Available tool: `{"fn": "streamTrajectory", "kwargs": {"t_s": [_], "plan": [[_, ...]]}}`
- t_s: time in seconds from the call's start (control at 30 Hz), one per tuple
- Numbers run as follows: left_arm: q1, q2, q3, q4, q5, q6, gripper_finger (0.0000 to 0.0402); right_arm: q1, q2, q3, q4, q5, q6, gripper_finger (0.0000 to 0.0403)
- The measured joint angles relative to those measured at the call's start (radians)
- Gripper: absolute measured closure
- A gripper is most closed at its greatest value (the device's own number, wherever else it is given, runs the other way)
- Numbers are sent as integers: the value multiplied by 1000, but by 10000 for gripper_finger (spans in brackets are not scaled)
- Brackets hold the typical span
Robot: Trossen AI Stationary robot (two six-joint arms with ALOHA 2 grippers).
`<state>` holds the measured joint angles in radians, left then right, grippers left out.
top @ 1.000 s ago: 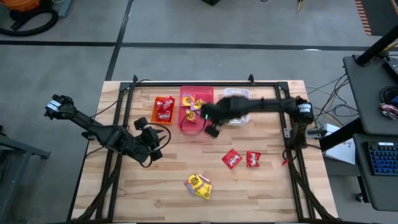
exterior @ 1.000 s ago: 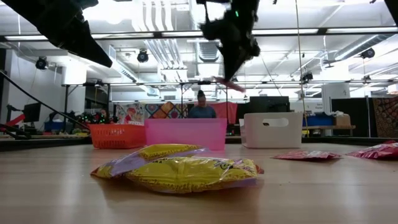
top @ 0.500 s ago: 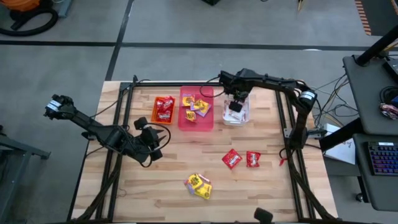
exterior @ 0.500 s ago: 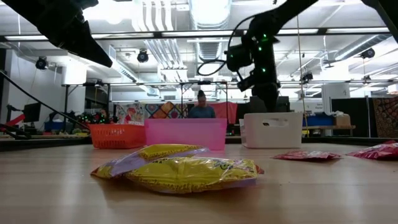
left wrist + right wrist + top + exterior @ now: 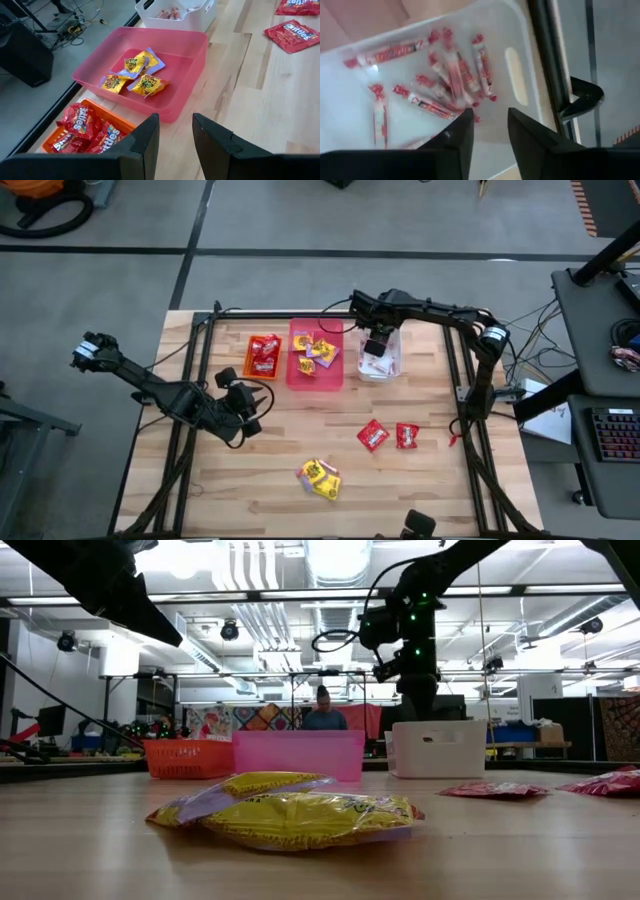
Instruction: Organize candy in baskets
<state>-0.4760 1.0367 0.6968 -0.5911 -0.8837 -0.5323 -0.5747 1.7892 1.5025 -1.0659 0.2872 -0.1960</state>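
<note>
The left gripper waits well above the wooden table, on the left side. Its two fingers stand a little apart and hold nothing.

Three baskets sit in a row at the far edge of the table. First comes the orange basket, with red packets inside. Next to it is the pink basket. It has three yellow packets lying on its floor. Last is the white basket, just beside the pink one.

The right gripper hangs right over the white basket. Its fingers are apart, and nothing is between them. Below it, many thin red-and-white sticks lie in a loose pile inside the white basket.

More candy is still out on the table. A yellow pile lies near the front edge, in the middle. Two red packets on the table lie side by side to the right of it, well apart from the baskets.

Far behind the table, a person shows in the room.
</note>
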Motion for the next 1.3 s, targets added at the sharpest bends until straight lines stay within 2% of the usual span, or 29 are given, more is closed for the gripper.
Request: {"fn": "streamTrajectory", "kwargs": {"t_s": [0.17,0.27,0.43,0.5,0.67,0.8,0.93,1.17,1.3], "plan": [[0,0,0,16,1,0,300,25,-37,51,-14,-18,81,272],[0,0,0,51,4,-8,300,64,-84,71,-32,-102,153,268],[0,1,0,127,37,-31,300,179,-195,52,-23,-315,290,271],[-2,9,0,148,61,-42,300,253,-235,29,-16,-330,330,270],[-32,76,0,162,136,-156,300,479,-319,-77,68,-323,413,270],[-86,171,-1,221,147,-219,300,669,-368,-217,254,-306,484,275],[-160,267,7,354,138,-197,300,821,-376,-321,447,-264,547,277],[-243,427,90,429,132,-153,294,964,-368,-421,642,-153,597,257],[-268,535,141,432,124,-168,293,1001,-368,-484,779,-146,616,241]]}}
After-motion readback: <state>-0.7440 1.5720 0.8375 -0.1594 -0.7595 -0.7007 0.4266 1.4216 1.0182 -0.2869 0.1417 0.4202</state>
